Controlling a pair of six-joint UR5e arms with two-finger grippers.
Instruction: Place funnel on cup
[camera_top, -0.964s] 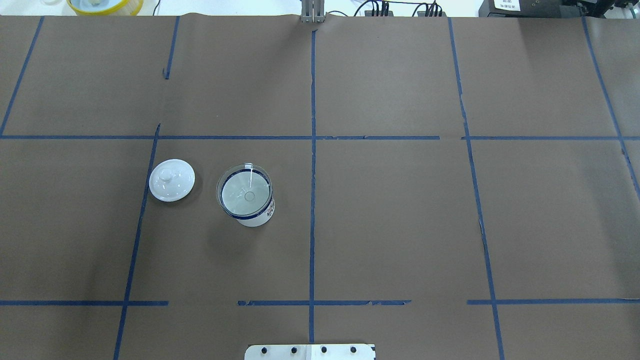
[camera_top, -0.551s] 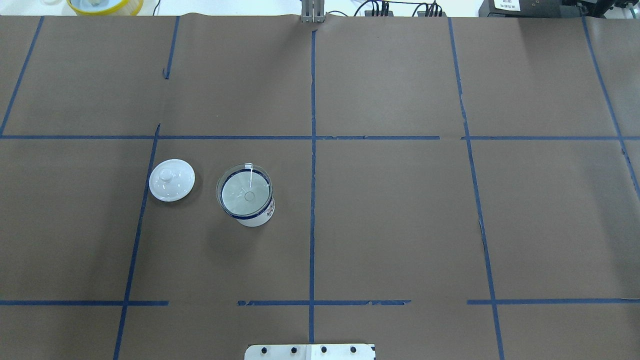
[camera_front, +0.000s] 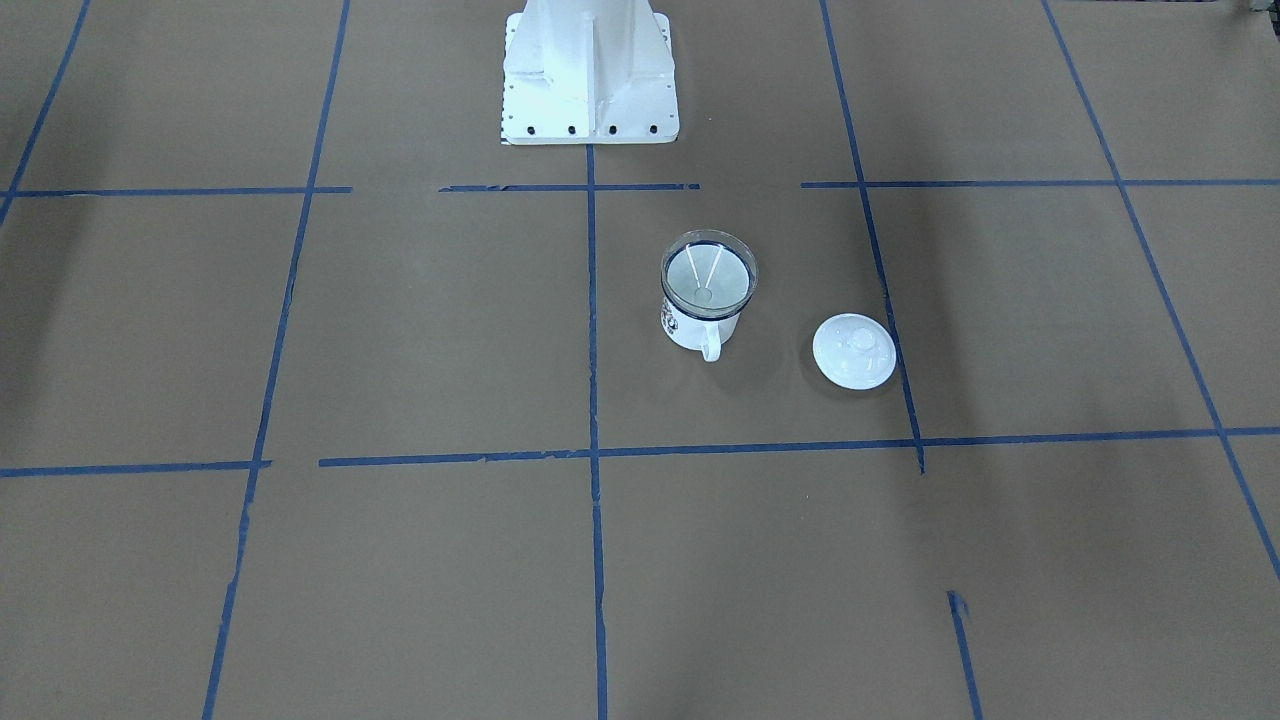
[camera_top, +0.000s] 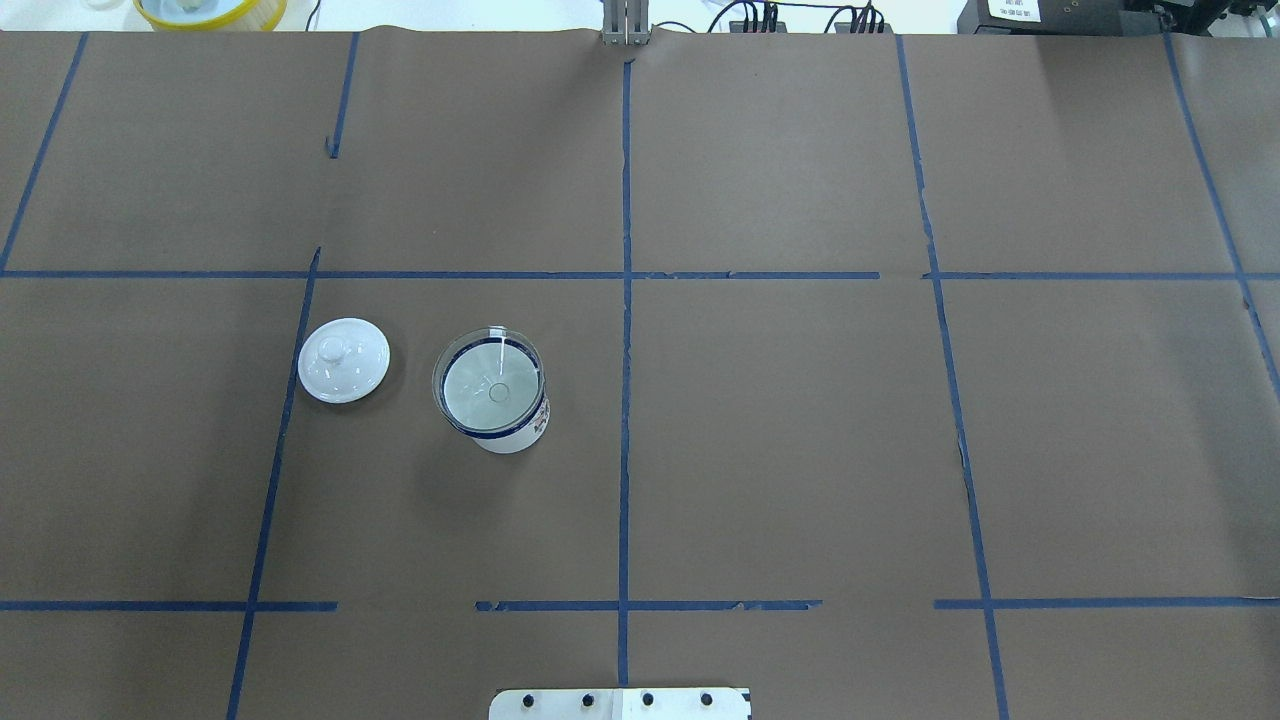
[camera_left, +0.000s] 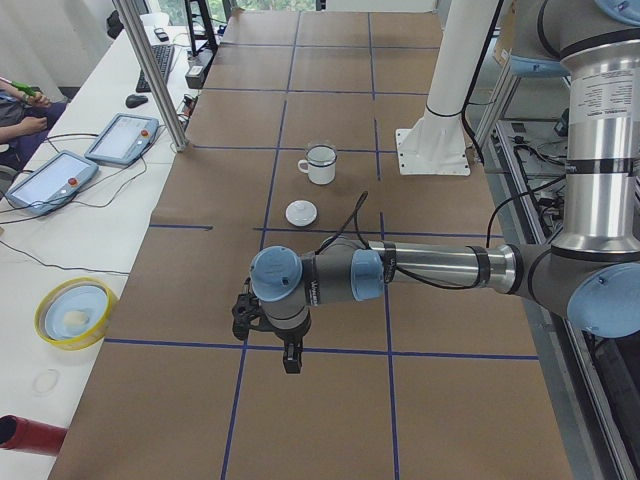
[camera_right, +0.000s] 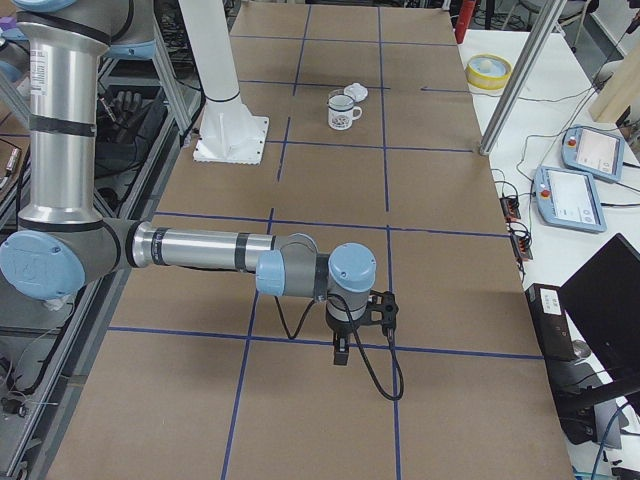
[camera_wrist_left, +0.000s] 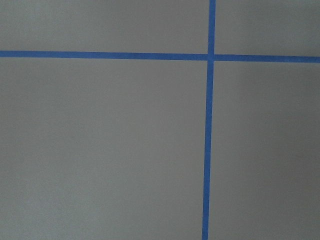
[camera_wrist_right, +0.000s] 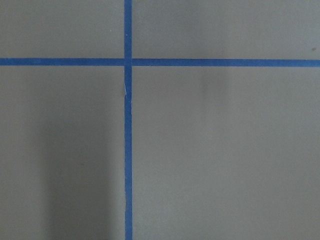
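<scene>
Hanging fingers-down over a blue tape line (camera_left: 180, 343) near the robot's left end of the counter (camera_left: 330, 420), the left hand (camera_left: 290, 358) shows only in the left side view. It is wide open and holds nothing. Its wrist camera takes in bare brown paper and 2 crossing tape lines.

The right hand (camera_right: 341, 352) hangs in the same way near the opposite end, also over a tape line, and shows only in the right side view. It too is wide open and holds nothing. Both hands are well apart from the task's things.

The funnel (camera_top: 492, 385), clear and conical, sits in the mouth of the cup (camera_top: 512, 436), its rim resting on the cup's dark blue rim and its stem pointing down inside. The cup stands upright on the robot's left half of the counter, with its loop handle turned away from the robot's white pedestal (camera_front: 588, 70).

A white domed lid (camera_top: 343, 360) with a knob lies near the cup on its outer side, apart from it, its edge close to a tape line.

A yellow-rimmed bowl (camera_left: 75, 312) sits on the white bench beyond the counter's far edge.
</scene>
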